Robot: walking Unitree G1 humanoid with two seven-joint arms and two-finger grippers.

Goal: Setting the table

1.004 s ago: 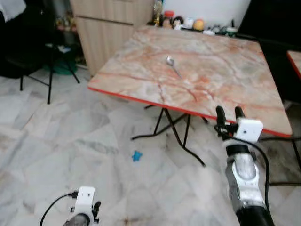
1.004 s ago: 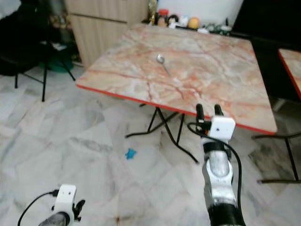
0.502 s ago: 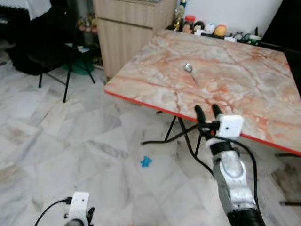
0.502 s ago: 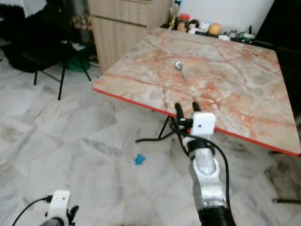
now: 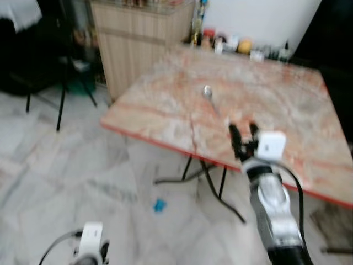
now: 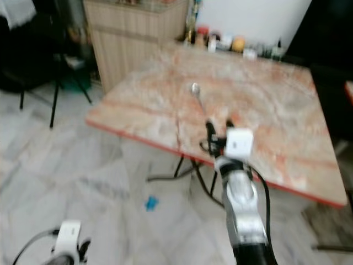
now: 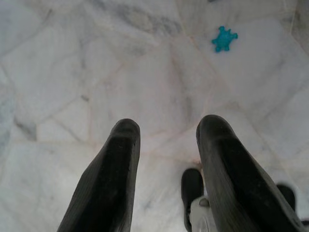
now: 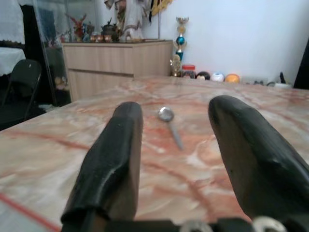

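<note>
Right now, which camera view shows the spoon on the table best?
The right wrist view: the spoon lies sharp and near, framed between the open right pincer fingers. Both eye views show it small and blurred on the table. The left wrist view faces the floor.

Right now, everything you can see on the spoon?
The spoon is small, silver and metallic-looking. It lies flat and alone on the marble-patterned table, near its middle, bowl toward the far side and handle pointing back toward the robot. Nothing touches it. The right gripper is open and lined up on it, short of contact.
</note>
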